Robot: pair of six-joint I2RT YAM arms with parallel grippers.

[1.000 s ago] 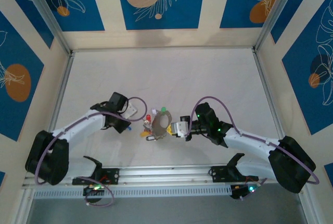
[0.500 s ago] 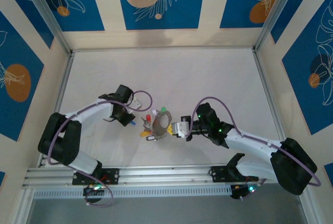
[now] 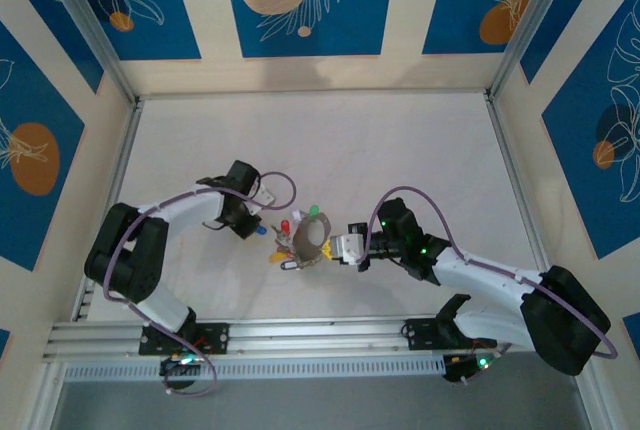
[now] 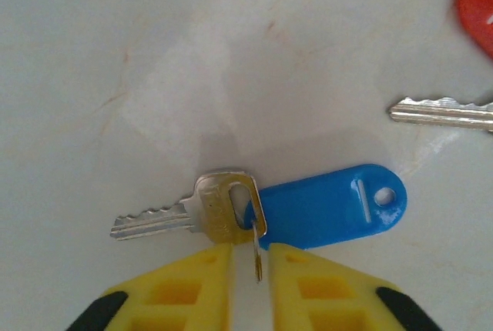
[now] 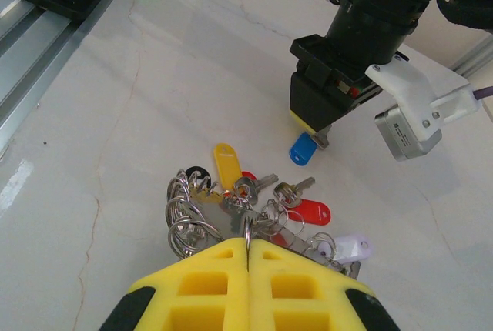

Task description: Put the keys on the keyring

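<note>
While the right tool (image 5: 248, 248) clenches the keyring (image 5: 246, 227) at mid-desk (image 3: 400, 150), seemingly steadying it for threading, the left tool (image 4: 250, 258), slightly parted, straddles the blue-tagged key (image 4: 223, 212) lying at the keyring's nine o'clock, apparently lining up a pick.

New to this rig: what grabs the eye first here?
A bunch of keys with coloured tags clusters mid-table at the keyring, which the right end effector pinches shut. Just left of it, one key with a blue tag lies apart, the left end effector straddling its small ring, fingers slightly apart.
</note>
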